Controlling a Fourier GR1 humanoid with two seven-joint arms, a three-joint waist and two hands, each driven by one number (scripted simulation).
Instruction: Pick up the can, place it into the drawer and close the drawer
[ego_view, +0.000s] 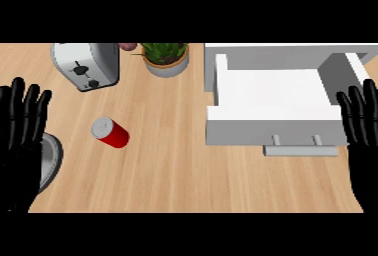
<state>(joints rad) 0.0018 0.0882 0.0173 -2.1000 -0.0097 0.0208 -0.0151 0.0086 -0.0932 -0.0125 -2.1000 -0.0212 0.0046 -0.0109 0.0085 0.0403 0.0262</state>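
Since can (111, 133) seems upright on table (184, 175), may tip from poke; both hands, left (22, 125) and right (362, 125), open; drawer (269, 95) far.

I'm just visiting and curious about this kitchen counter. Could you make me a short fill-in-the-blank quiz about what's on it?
1. The red cylindrical can stands on the wooden counter, in front of the silver ____.
2. The white drawer stands ____, with nothing visible inside.
3. The green plant sits in a grey ____ beside the drawer.
4. The black left hand and black right hand both hold ____.

Missing words: toaster; open; pot; nothing
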